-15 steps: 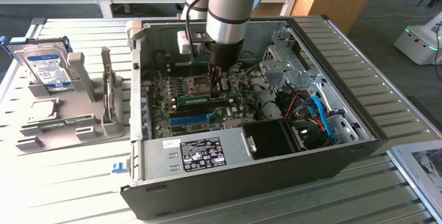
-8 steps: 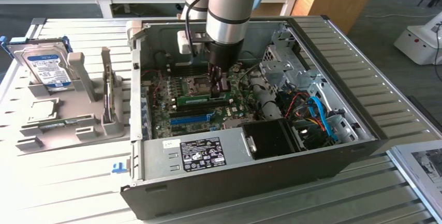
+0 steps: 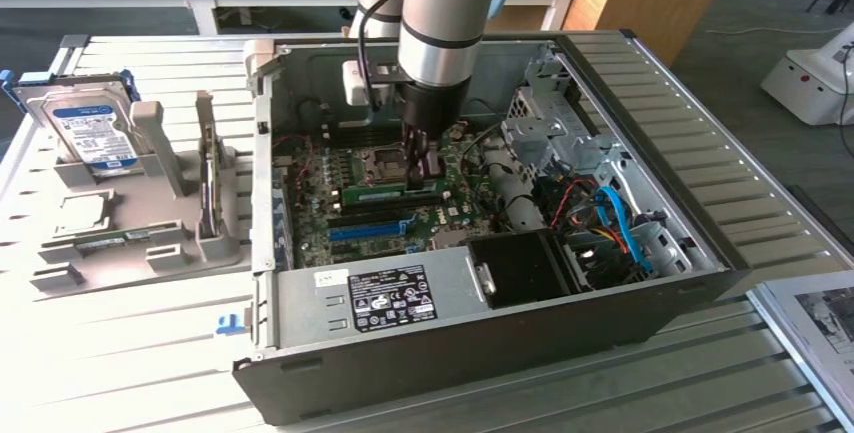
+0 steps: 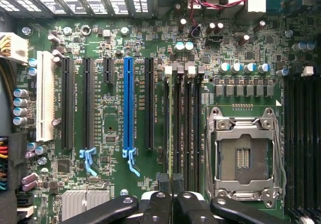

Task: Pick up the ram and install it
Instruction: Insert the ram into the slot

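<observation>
Slatted metal bench [image 3: 134, 353], open steel case [image 3: 441, 363], tool [image 4: 170, 181] clenched on thin green ram [image 3: 383, 192]

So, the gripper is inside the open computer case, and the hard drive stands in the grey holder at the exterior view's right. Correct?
Not quite: the exterior view shows the hard drive in the grey holder at its left. The gripper is inside the case.

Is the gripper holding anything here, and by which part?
The gripper pinches the ram by its top edge, near its end at the exterior view's right.
</observation>
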